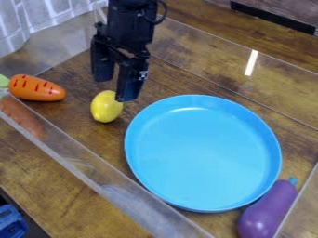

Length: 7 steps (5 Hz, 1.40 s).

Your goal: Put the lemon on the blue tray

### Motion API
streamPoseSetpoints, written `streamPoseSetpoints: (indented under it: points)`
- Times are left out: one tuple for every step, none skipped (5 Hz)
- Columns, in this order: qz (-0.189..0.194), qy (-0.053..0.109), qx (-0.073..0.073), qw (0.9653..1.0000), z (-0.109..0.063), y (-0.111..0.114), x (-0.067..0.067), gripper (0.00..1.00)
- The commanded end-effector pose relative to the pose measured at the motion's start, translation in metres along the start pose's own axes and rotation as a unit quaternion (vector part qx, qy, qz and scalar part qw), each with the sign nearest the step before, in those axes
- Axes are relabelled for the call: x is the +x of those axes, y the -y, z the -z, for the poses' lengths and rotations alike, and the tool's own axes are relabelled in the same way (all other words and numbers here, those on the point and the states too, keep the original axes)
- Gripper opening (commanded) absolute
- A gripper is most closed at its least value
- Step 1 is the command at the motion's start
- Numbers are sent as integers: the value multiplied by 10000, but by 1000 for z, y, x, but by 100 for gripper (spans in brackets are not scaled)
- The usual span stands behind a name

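From my station I see the gripper (112,84) with its black jaws standing wide open, holding nothing, and pointing down over the left side of the table. Just at their tips is the lemon (107,107), resting on the wooden table (74,172); I cannot tell whether they touch it. Beside the lemon, on the right of my view, lies the blue tray (203,153). The carrot (37,88) sits off to the left, and the eggplant (267,209) is beside the tray at lower right.
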State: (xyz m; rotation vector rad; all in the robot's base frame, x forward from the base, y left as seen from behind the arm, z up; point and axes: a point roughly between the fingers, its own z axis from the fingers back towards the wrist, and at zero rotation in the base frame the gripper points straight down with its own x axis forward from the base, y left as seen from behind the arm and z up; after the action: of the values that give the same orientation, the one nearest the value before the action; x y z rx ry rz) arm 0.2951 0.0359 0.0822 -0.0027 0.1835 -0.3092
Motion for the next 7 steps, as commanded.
streamPoseSetpoints:
  points:
    - [48, 97, 30, 9999, -5, -8, -4, 100]
    - [128, 79, 8, 9999, -1, -11, -6, 100]
    - [116, 101, -39, 9999, 3, -7, -4, 100]
    - [107, 117, -65, 9999, 9, -6, -1, 100]
    - [-25, 119, -109, 9999, 20, -20, -3, 100]
    - [-205, 120, -200, 9995, 31, -34, -7, 100]
    - [-142, 195, -214, 9995, 43, -31, 1, 100]
